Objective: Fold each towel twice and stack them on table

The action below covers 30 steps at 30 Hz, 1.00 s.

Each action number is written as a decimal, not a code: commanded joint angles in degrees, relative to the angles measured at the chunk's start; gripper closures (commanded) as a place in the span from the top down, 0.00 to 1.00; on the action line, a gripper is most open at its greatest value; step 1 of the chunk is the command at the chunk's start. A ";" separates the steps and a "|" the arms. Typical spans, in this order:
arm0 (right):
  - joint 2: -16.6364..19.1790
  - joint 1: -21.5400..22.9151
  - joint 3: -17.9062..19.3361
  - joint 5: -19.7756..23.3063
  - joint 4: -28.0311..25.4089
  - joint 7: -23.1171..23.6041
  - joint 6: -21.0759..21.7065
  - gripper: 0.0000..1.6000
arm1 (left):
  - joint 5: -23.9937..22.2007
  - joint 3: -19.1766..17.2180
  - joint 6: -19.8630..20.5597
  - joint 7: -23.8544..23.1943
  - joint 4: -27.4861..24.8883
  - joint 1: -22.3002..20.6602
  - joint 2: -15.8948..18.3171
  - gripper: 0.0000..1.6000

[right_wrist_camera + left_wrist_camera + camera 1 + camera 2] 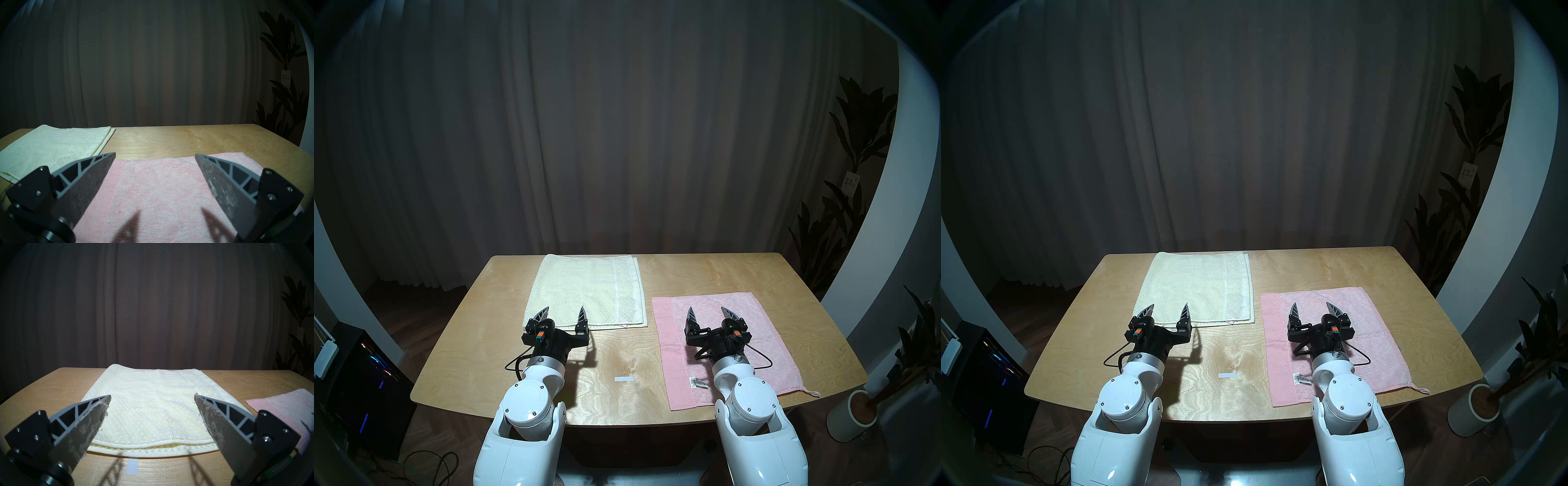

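The cream-yellow towel (pixel 585 292) lies on the left half of the desk (pixel 704 275), reaching its far edge, and already shows doubled layers along its near and right edges, so it looks folded once. A good next fold would pinch both layers together at the near edge, carry them toward the far edge and line up the hems before letting go. The left end effector (pixel 563 314) hovers over that near edge with its jaws spread wide, holding and touching nothing. A small white tape strip (pixel 624 379) sits near the desk's front edge between the arms. The pink towel (pixel 765 325) lies flat on the right half, its loop corner hanging over the front right edge, apparently unfolded; it wants both near corners lifted evenly. The right end effector (pixel 711 314) hangs above it, jaws equally wide apart and empty.
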 commanded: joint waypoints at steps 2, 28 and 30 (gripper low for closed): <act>-0.93 0.65 0.14 8.25 -3.43 1.31 2.92 1.00 | -12.02 -0.87 1.55 0.93 -6.67 0.84 -0.92 1.00; 2.70 2.61 -10.31 36.57 -11.91 -4.40 19.48 1.00 | -50.89 -8.96 10.30 13.07 -23.15 8.59 -4.95 1.00; 2.58 3.61 -10.55 39.30 -11.48 -6.24 20.84 1.00 | -53.28 -9.33 10.88 13.62 -23.55 8.90 -5.17 1.00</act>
